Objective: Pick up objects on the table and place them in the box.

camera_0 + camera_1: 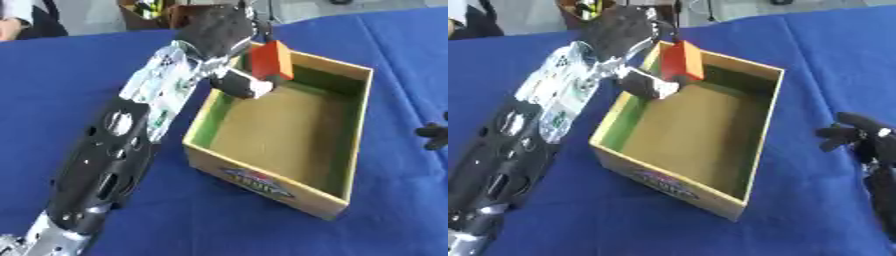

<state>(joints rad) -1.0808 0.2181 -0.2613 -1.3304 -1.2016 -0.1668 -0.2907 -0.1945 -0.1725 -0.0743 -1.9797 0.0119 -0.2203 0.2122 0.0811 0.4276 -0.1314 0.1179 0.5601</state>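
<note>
My left arm reaches from the lower left up to the far corner of the cardboard box (362, 102). My left hand (219, 35) is shut on an orange-red block (272, 60), pinched between the fingers above and the thumb (243, 85) below. The block hangs upright just over the box's far left corner, above the rim. The box's brown floor shows nothing lying in it. My right hand (859, 136) hovers over the blue cloth to the right of the box, fingers spread and relaxed, holding nothing.
The blue tablecloth (52, 90) covers the whole table. The box has green inner walls and a printed label (254, 180) on its near side. Dark objects and a person's sleeve (22, 20) show past the far table edge.
</note>
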